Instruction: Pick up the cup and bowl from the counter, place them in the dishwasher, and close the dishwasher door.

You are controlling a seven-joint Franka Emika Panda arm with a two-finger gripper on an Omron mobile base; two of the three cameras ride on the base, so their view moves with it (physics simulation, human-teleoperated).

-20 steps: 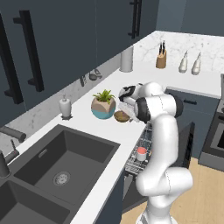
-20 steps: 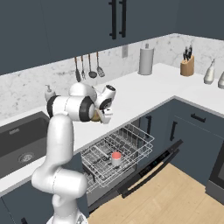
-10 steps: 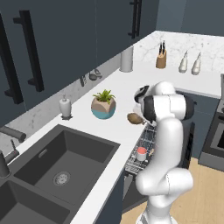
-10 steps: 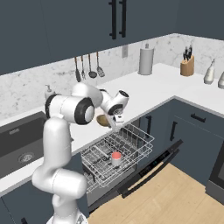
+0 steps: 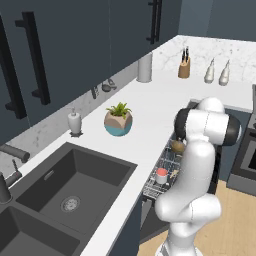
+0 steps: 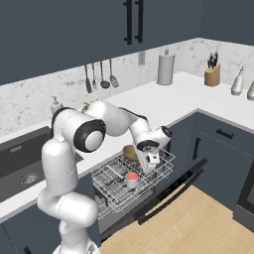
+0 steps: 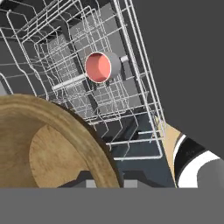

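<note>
— Where's the bowl (image 7: 48,148)?
— Clamped in the gripper (image 6: 150,159), hanging over the dishwasher (image 6: 134,181) rack's back edge.
— And the cup (image 7: 99,67)?
— Already in the rack, toward its front — beyond and below the bowl, so the bowl should go straight down, clear of it.

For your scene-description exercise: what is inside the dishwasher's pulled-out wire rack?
The cup stands upright in the rack. The bowl, held by the gripper, hangs above the rack's far end, not yet set down. The arm hides part of the rack from the left.
</note>
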